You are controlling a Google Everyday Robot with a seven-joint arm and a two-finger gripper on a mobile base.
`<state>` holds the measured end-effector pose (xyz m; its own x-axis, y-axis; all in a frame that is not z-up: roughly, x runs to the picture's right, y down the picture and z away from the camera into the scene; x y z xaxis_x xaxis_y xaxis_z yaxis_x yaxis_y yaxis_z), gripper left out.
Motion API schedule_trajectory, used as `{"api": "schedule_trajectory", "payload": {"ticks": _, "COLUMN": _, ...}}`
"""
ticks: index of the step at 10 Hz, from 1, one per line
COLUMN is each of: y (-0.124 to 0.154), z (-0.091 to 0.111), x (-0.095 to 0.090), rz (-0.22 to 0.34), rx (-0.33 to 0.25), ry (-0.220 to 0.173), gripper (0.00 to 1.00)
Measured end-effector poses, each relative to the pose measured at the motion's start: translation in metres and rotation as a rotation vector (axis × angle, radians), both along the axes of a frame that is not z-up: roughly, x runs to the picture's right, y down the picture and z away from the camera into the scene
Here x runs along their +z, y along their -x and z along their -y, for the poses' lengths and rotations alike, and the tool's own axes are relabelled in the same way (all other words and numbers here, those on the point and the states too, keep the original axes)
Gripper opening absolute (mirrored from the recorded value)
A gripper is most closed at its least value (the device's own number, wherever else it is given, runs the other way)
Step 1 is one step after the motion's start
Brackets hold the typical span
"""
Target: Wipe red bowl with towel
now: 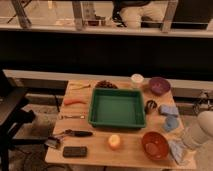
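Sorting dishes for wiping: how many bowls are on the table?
2: a round orange-red bowl at the front right, and a dark purple bowl at the back right. None seems hidden. The claw hangs at the front right, by the pale grey-blue cloth.

Green tray (117, 107) central; purple bowl (159, 85) beyond its right corner; orange ball (114, 141) nearside.

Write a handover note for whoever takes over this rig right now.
Gripper: open, nothing held, low at the table's right front corner, by the towel.
Towel: lying on the table, just right of the red bowl, not picked up.
Red bowl: upright near the front edge, nothing in it.
Done: arm placed at the towel.
Left: grasp the towel, wipe the red bowl.
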<state>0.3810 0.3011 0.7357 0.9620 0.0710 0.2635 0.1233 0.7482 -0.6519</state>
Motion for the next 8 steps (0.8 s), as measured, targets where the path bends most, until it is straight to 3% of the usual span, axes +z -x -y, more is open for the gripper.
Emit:
{"api": "schedule_trajectory", "payload": {"ticks": 4, "y": -0.009, "z": -0.011, "x": 0.016, "rz": 0.016, "rx": 0.022, "ry": 0.054, "gripper": 0.80}}
{"api": "schedule_trajectory", "payload": {"ticks": 8, "y": -0.020, "z": -0.014, "x": 0.019, "rz": 0.034, "rx": 0.054, "ry": 0.050, "gripper": 0.78}}
